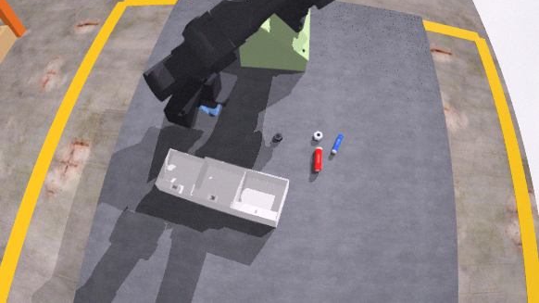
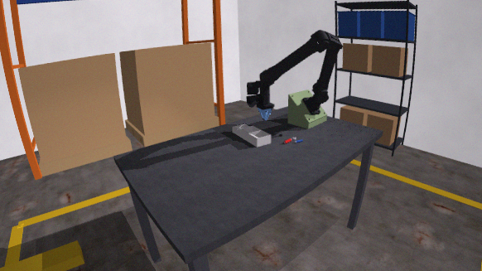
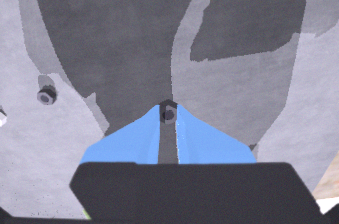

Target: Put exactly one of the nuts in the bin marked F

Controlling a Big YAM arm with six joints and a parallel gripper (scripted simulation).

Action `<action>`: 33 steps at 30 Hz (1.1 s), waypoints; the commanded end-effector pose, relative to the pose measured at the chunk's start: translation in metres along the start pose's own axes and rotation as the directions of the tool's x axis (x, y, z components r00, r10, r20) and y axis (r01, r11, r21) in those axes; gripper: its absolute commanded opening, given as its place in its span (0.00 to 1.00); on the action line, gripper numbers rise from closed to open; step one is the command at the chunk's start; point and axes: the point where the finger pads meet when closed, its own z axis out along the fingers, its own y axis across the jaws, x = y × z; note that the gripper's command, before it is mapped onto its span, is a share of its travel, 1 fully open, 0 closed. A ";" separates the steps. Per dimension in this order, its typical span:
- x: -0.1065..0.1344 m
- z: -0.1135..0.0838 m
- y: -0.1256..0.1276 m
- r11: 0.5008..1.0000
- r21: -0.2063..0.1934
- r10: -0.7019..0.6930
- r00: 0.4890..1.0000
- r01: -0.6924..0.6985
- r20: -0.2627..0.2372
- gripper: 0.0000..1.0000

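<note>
One dark nut (image 3: 168,113) sits pinched between the tips of the blue fingers of the hand (image 1: 209,109), which hangs above the worktop (image 1: 370,225) with its fingers pressed in on the nut's flats. Two more nuts remain on the worktop off to one side of the hand: a dark one (image 1: 277,137) and a pale one (image 1: 318,135), beside a red cylinder (image 1: 318,158) and a blue cylinder (image 1: 337,144). The white three-part bin (image 1: 222,189) lies just ahead of and below the hand, its long axis running crosswise to the arm's reach, so the hand stands nearest the end compartment. I cannot read which compartment carries the F. In my judgement, the coming move turns on carrying the nut over that rim before releasing.
</note>
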 end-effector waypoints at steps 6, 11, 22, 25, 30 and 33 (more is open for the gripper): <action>-0.023 -0.022 -0.012 1.000 0.004 -0.023 0.999 0.023 0.043 0.11; -0.027 -0.026 -0.007 0.999 0.013 -0.039 0.998 0.039 0.051 0.11; -0.027 -0.026 -0.009 0.999 0.011 -0.034 0.998 0.034 0.050 0.11; -0.026 -0.026 -0.009 0.999 0.010 -0.033 0.998 0.032 0.048 0.11; -0.026 -0.025 -0.011 1.000 0.008 -0.030 0.998 0.029 0.047 0.11; -0.026 -0.025 -0.011 1.000 0.008 -0.028 0.999 0.028 0.046 0.11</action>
